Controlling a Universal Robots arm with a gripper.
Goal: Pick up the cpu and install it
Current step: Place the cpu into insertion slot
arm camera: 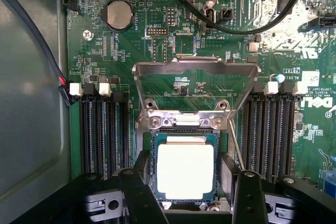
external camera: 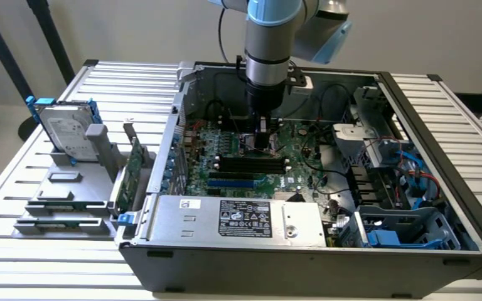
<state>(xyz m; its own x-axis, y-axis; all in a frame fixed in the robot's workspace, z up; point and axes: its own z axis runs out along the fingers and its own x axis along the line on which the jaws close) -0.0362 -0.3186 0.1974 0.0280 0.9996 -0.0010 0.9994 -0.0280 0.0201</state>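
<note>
The big open computer case (external camera: 308, 263) is laid flat on a slatted table (external camera: 40, 251), with the motherboard (arm camera: 173, 19) bedded inside it. At the exterior view's left, a hard drive (external camera: 63, 132) and a green card (external camera: 126, 182) are stood upright in a grey holder (external camera: 73, 188), well apart from the case's socket area. The socket's load plate (arm camera: 195, 69) is flipped open. The cpu (arm camera: 185, 170) is seen right at the socket, between the open fingers (arm camera: 140, 182) of the gripper (external camera: 263, 143). Black cables (arm camera: 231, 24) are draped across the board nearby.

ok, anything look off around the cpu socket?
Nothing stands out. The cpu lies square to the socket, not skewed, with the gripper directly over it. The metal load plate is swung up open, which fits an install under way.
</note>
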